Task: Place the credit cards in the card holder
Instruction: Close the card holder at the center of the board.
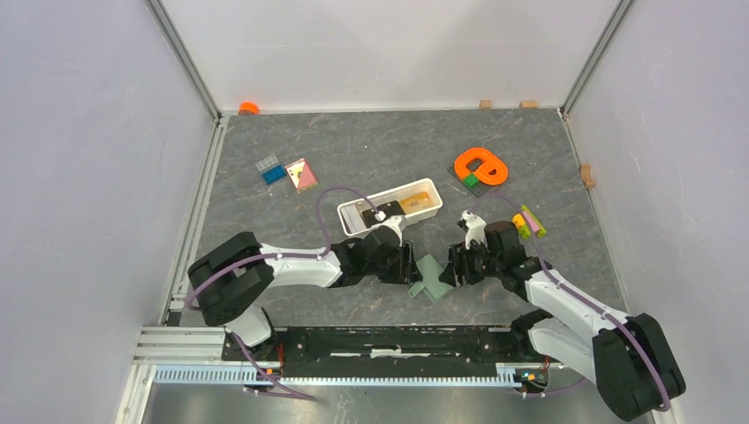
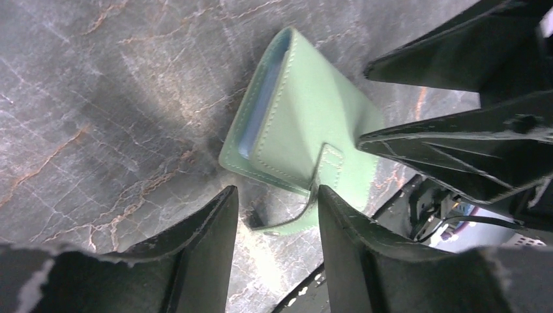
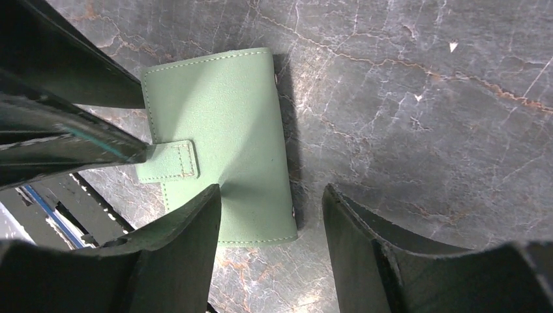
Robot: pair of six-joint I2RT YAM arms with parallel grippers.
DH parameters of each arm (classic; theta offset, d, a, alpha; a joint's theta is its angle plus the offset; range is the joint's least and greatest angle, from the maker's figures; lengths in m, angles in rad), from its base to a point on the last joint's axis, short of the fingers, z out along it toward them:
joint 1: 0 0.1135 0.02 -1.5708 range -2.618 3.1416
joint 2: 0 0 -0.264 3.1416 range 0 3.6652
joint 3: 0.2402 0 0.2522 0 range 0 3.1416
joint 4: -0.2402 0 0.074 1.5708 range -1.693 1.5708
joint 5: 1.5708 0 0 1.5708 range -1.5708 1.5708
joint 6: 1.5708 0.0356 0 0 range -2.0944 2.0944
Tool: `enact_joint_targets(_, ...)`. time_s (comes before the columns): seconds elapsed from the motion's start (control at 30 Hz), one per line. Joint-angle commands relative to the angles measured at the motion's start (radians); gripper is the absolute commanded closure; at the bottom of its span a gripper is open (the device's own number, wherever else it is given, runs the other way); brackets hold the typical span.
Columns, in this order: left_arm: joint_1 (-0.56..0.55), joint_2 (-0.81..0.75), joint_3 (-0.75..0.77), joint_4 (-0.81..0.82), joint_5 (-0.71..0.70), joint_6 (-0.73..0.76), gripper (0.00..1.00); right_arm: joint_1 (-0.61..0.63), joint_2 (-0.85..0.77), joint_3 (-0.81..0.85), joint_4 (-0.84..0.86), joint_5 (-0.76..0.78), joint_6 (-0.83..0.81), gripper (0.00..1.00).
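Note:
The sage-green card holder (image 1: 432, 278) lies folded on the dark stone table between my two grippers, its strap tab (image 2: 329, 163) loose. My left gripper (image 2: 277, 192) is open, and the strap's free end curls between its fingers. My right gripper (image 3: 270, 190) is open, low over the card holder (image 3: 222, 124); its left finger overlaps the near edge. In the top view the left gripper (image 1: 412, 265) and right gripper (image 1: 453, 265) face each other across the holder. The credit cards, a black one (image 1: 360, 215) and a tan one (image 1: 413, 205), lie in the white tray (image 1: 439, 201).
An orange ring-shaped piece (image 1: 481, 165) and coloured blocks (image 1: 528, 223) lie to the back right. Blue and grey bricks (image 1: 270, 170) and a pink-yellow piece (image 1: 302, 175) lie to the back left. The arms' black mounting rail (image 1: 380, 340) runs along the near edge.

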Motion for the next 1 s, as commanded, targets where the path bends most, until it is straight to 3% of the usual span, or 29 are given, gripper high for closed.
enact_joint_targets(0.0,-0.003,0.042,-0.001,0.047,-0.020,-0.014,0.47,-0.032,-0.024,-0.073,-0.006,-0.044,0.039,0.37)
enact_joint_targets(0.23,-0.004,0.085,-0.005,0.007,-0.037,-0.010,0.64,-0.036,-0.046,-0.135,0.059,-0.155,0.102,0.37)
enact_joint_targets(0.5,-0.004,0.103,-0.029,-0.002,-0.041,-0.014,0.67,-0.036,-0.082,-0.221,0.209,-0.218,0.227,0.40)
enact_joint_targets(0.67,-0.004,0.100,-0.035,0.012,-0.038,-0.014,0.67,-0.036,-0.074,-0.268,0.370,-0.231,0.309,0.62)
enact_joint_targets(0.73,-0.004,0.096,-0.038,0.025,-0.033,-0.011,0.67,-0.036,-0.062,-0.264,0.406,-0.230,0.318,0.78)
enact_joint_targets(0.87,0.001,0.018,-0.002,-0.030,-0.069,0.019,0.61,-0.036,-0.075,-0.188,0.363,-0.202,0.267,1.00)
enact_joint_targets(0.97,0.000,-0.080,0.098,-0.187,-0.153,0.102,0.49,-0.035,-0.103,-0.086,0.240,-0.103,0.171,1.00)
